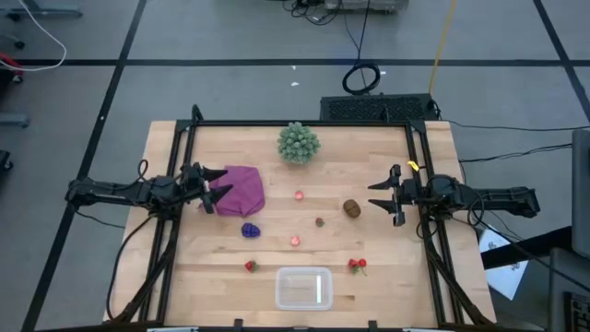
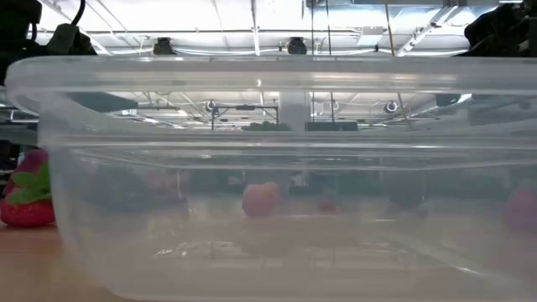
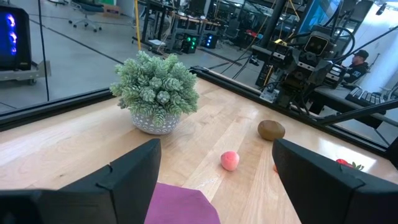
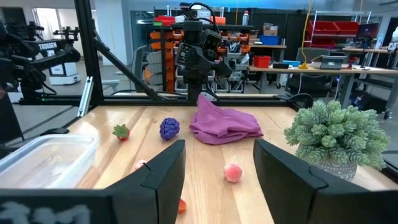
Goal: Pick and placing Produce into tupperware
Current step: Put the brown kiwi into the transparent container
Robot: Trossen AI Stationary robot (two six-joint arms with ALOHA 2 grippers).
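None of the produce is in the tupperware yet, as far as I can see; from above the clear tub looks empty, so I judge the task has not really started.

Taking the tub as my landmark, at the near edge of the worktop: a red strawberry lies just beside its left end and a pair of red berries just beside its right end. A pink berry sits a little beyond the tub's far side, with the purple grape cluster further left of that. A small dark piece and the brown kiwi lie beyond the tub toward the right, and another pink berry is farther back still. All seven are still to be moved.

My left gripper hovers well away from the tub, over the edge of the magenta cloth, fingers spread wide and holding nothing. My right gripper waits beyond the tub on the right, just beside the kiwi, only partly open and empty.

The green bushy ball stands at the far side, not part of the job.
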